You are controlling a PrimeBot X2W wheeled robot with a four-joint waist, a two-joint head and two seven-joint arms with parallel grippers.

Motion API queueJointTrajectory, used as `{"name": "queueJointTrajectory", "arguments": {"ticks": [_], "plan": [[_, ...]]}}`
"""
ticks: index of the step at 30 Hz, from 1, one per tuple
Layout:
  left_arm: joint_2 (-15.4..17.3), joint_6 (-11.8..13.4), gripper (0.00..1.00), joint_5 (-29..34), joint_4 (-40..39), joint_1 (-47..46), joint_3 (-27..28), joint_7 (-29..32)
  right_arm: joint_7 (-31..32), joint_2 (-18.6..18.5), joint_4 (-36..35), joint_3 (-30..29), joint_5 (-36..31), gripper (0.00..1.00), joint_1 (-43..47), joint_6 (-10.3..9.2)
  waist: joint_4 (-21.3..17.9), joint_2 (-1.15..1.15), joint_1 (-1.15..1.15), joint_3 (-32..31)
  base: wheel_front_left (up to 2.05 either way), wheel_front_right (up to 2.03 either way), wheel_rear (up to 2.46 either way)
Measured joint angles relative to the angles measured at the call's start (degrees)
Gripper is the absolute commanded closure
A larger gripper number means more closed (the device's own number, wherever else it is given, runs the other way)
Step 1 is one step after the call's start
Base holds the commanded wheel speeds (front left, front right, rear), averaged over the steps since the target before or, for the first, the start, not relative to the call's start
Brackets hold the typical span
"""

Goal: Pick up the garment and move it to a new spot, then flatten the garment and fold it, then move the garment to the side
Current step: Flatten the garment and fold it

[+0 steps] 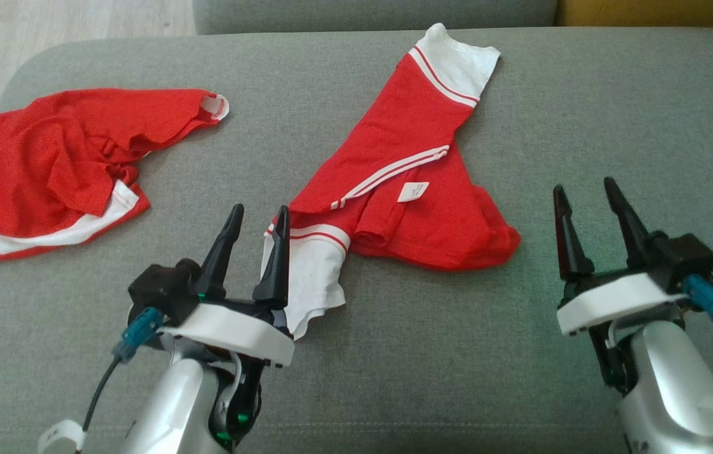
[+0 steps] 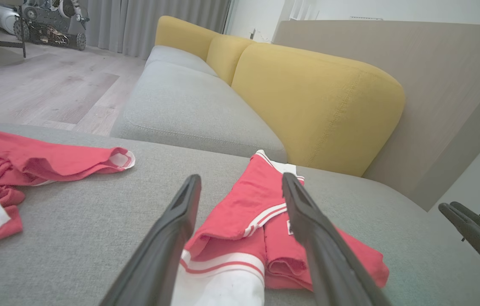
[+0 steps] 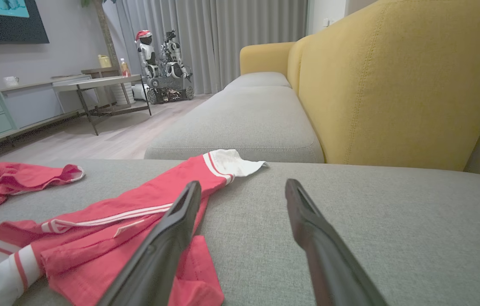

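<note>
A red garment [image 1: 407, 139] with white stripes and white cuffs lies crumpled and partly folded over itself in the middle of the grey cushion [image 1: 615, 113]. My left gripper [image 1: 259, 211] hovers open just at the garment's near-left white end, touching nothing; in the left wrist view the garment [image 2: 240, 204] lies between and beyond that gripper's [image 2: 240, 178] spread fingers. My right gripper [image 1: 585, 187] stands open to the right of the garment, apart from it, above bare cushion. In the right wrist view the garment [image 3: 108, 212] lies left of the right gripper [image 3: 243, 185].
A second red and white garment [image 1: 47, 157] lies bunched at the cushion's left edge, near the wooden floor [image 1: 47, 19]. Yellow backrests [image 2: 308, 97] rise beyond the cushion's far right. Another grey seat [image 3: 244, 123] continues behind. The right gripper's fingers [image 2: 473, 233] show at the left wrist view's right edge.
</note>
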Motion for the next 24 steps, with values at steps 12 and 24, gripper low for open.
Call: {"name": "queueJointTrajectory", "arguments": {"ticks": [12, 24], "plan": [[0.0, -0.4, 0.0, 0.2, 0.1, 0.1, -0.6, 0.0, 3.9, 1.9, -4.5, 12.2, 1.3, 0.0, 1.1, 0.0, 1.9, 0.0, 0.0, 0.9, 0.0, 0.0, 0.0], [0.0, -0.1, 0.0, -0.8, 0.3, 0.0, -2.4, 0.0, 9.4, 1.7, 2.8, 20.3, 4.2, 0.0, -2.0, 0.0, 6.9, 0.0, 0.0, 3.1, 0.0, 0.0, 0.0]]}}
